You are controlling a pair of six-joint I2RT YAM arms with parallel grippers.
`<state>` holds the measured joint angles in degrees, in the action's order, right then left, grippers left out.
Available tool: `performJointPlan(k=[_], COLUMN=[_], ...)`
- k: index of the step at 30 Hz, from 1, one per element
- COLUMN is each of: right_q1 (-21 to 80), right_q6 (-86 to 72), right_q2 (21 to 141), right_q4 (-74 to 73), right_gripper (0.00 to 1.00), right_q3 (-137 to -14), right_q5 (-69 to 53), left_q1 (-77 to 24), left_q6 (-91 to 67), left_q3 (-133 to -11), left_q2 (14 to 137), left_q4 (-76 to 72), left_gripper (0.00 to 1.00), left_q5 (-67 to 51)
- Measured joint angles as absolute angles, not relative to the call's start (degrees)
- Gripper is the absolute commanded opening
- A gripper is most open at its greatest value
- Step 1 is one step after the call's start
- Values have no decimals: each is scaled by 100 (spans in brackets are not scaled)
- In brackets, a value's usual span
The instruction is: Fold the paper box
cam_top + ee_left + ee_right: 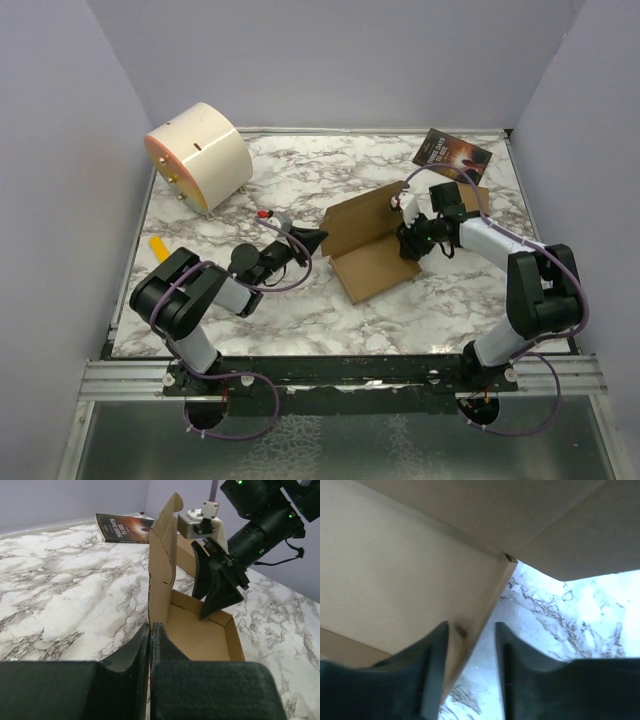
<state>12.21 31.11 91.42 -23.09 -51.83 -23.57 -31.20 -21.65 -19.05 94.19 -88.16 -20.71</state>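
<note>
The paper box (370, 270) sits a bit right of middle on the marble bench (300, 180). It's half built: a shallow tray with low walls lies flat, and one big panel (161, 580) stands up along its far side. It looks like thin brown cardboard, so I'd guess it weighs next to nothing, is stiff across the flat bits and is floppy at the score lines. On that slick marble it'd probably skate away if you shove it without bracing the other side. If it were me I'd hold it by a wall edge or right next to a crease, since mid-panel would just bow. The right claw (470, 626) has its jaws apart, straddling one of the tray's wall edges. The cardboard leans on one finger and there's daylight at the other, so it isn't pinched. The left claw (151, 627) has its jaws pressed together with the upright panel's near edge between them, well up from the bench. Room-wise, the dark booklet (452, 155) lies just behind the box toward the far right corner, so swinging the panel that way looks tight. The left and near sides have more open marble. The cream drum (200, 155) and a little yellow piece (158, 248) are well apart on the left.
</note>
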Motion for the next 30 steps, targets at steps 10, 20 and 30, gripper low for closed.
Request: performJointPlan(k=[10,20,30], right_q1=[3,-353,-355], right_q6=[3168,2952,2049], right_q2=[8167,7190,7400], right_q4=[-2547,-2502,-2099], right_gripper=[68,68,69], right_q3=[-5234,-5249,-5537], right_q5=[-3389,-5310,-6875], left_q1=[-2958,-2849,-2414], left_q6=[-2047,-2231,-2287], left_q3=[-2541,-2969,-3002], left_q2=[10178,10173,7850], left_q4=[-8816,-8683,-5833], left_gripper=[7,51,57], left_q5=[-2211,-2093,-1339])
